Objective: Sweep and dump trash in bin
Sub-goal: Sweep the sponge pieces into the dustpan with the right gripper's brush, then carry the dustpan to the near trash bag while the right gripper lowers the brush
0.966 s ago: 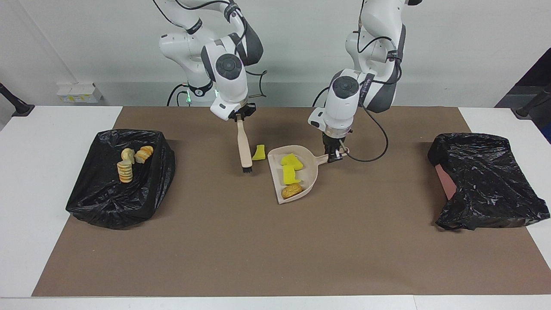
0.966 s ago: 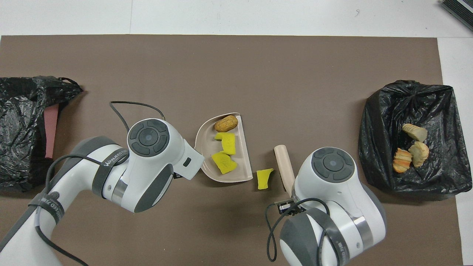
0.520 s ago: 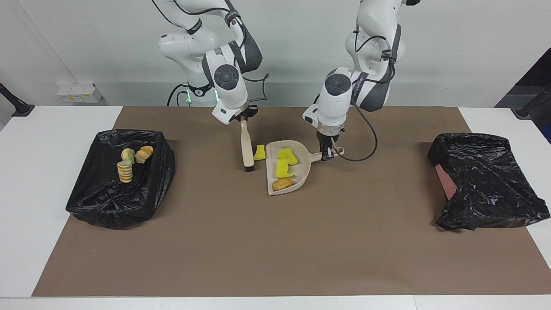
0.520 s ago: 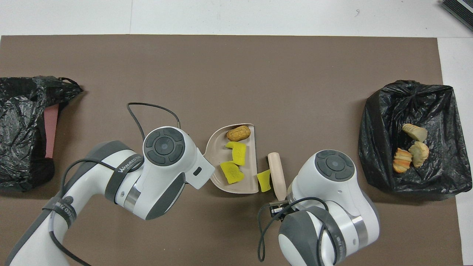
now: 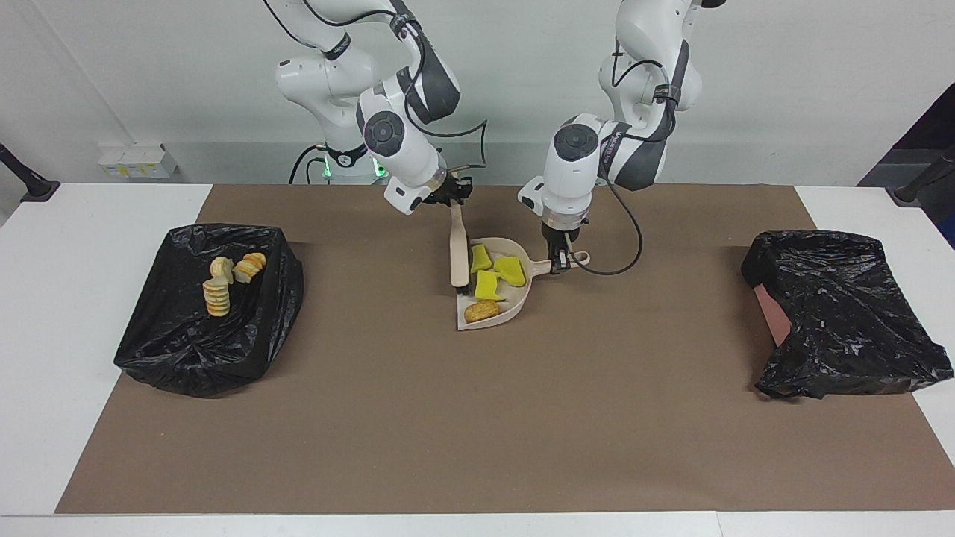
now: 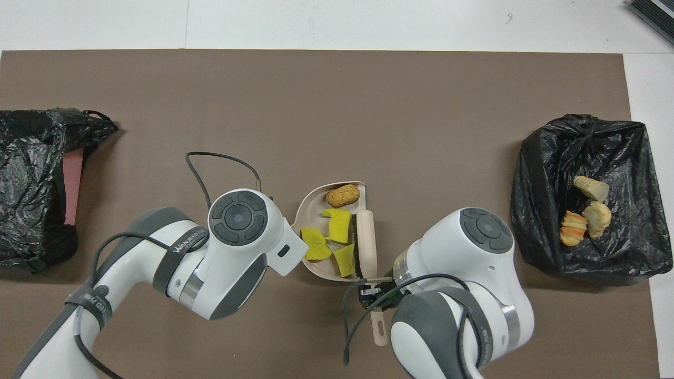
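Scraps (image 5: 494,277) in the pan (image 5: 522,294) look light, soft, spillable; left tool (image 5: 558,262) clamps its handle, right tool (image 5: 456,200) clamps the brush (image 5: 458,253): carry level.

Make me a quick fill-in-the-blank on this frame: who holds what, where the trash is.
1. The right claw holds the ___ by its handle.
2. The left claw grips the handle of the ___.
3. Besides the yellow pieces, the pan holds one ___ lump.
4. The three pale chunks lie in the bin at the ___ arm's end.

Missing words: brush; dustpan; orange-brown; right
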`<control>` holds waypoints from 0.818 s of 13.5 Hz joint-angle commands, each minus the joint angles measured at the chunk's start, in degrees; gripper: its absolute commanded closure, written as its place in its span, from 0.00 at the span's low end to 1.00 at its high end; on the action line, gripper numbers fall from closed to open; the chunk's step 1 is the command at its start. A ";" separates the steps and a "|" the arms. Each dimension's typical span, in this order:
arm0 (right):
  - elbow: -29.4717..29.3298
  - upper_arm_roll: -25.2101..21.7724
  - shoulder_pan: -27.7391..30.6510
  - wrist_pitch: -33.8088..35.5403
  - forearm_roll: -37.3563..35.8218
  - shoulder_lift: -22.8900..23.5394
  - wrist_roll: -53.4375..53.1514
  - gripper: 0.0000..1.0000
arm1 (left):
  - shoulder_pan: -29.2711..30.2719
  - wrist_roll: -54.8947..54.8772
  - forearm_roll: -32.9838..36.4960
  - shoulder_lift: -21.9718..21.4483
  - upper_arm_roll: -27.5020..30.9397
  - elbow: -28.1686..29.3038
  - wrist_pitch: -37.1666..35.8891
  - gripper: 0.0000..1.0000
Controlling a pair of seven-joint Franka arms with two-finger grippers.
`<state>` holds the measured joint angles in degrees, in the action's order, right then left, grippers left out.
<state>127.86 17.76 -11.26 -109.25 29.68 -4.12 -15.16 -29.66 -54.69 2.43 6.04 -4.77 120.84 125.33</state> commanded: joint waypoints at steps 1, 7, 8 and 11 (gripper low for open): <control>-2.00 0.17 0.01 1.05 -1.62 -0.27 -3.81 1.00 | 1.62 -1.99 -0.06 -1.74 0.47 2.56 3.07 1.00; -5.09 0.43 -6.92 3.43 -17.10 -3.52 -20.94 1.00 | 8.55 -8.58 -4.62 0.64 0.47 -1.66 2.55 1.00; -4.56 0.43 -7.80 3.43 -17.02 -4.22 -22.36 1.00 | 10.05 -9.54 -5.41 0.47 0.47 -2.27 2.47 1.00; -1.57 0.78 -10.25 2.99 -16.05 -5.73 -22.29 1.00 | 14.79 -13.85 -8.93 0.73 0.47 -6.31 -0.25 1.00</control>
<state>123.65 18.25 -20.31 -105.98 14.22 -7.91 -36.69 -17.86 -65.46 -4.09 6.28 -3.85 117.80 127.24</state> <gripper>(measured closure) 0.744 0.692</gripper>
